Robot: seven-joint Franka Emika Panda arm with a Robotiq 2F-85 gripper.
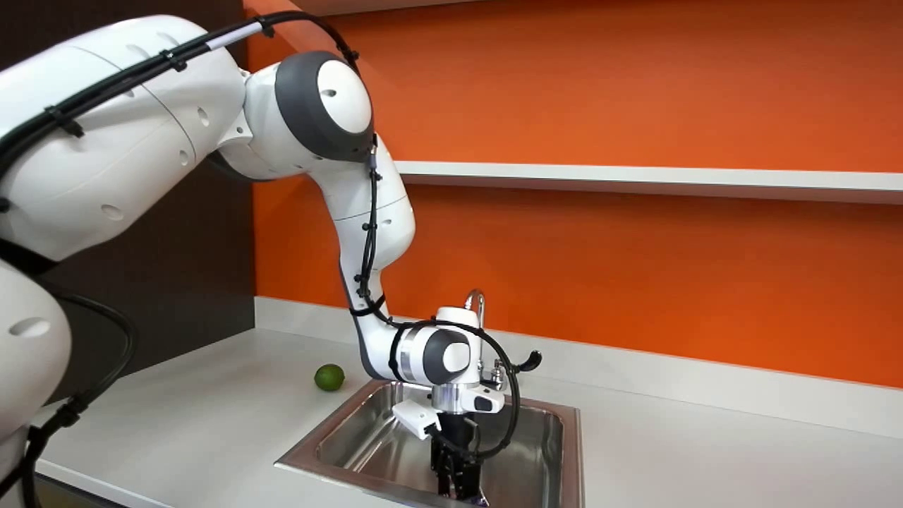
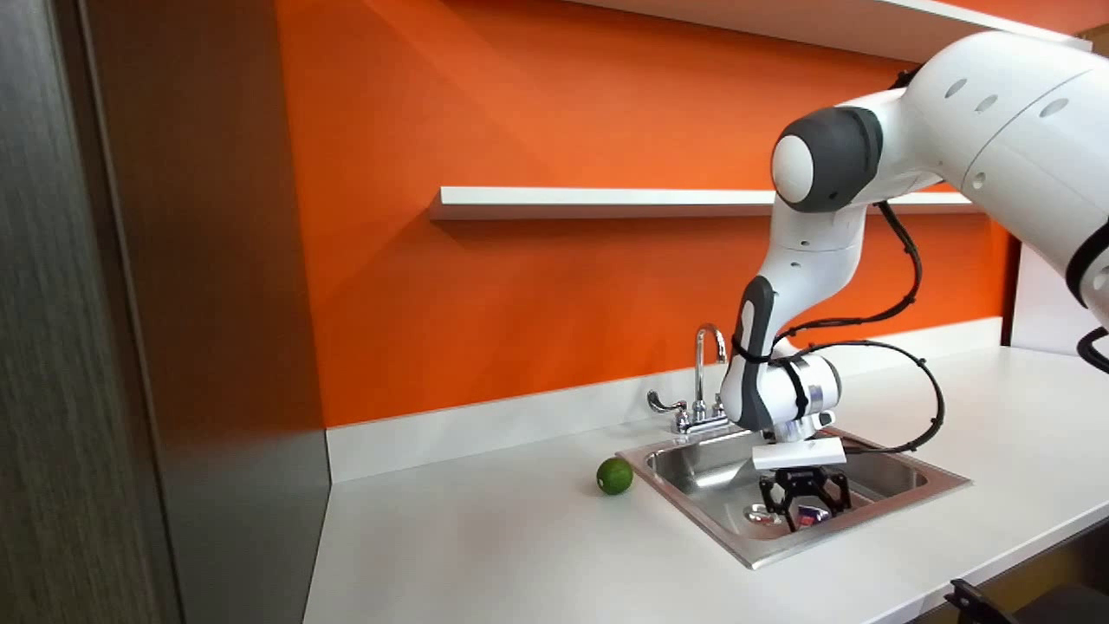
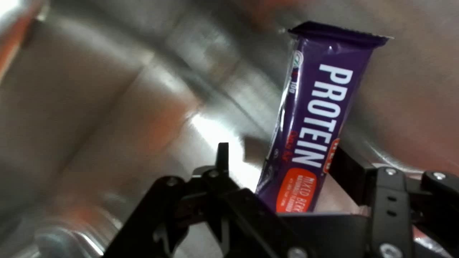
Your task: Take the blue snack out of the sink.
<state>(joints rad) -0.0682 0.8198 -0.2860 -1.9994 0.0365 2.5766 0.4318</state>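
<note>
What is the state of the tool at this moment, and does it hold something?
Tool: open, holding nothing; the purple protein bar is not gripped.

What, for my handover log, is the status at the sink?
Gripper open. Purple protein bar in sink, appearing between the jaws. Lime outside sink, apparently not in the way.

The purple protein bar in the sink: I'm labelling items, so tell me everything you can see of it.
The bar is long and deep purple, apparently in glossy plastic film, with one crimped, jagged end showing; the other is hidden behind the hand. It bears "PROTEIN" in big white letters, small red print and an orange-red patch starting "MIXED". It rests in the sink, printed face showing in the wrist view, between open fingers; one overlaps its edge there, but contact is unclear.
</note>
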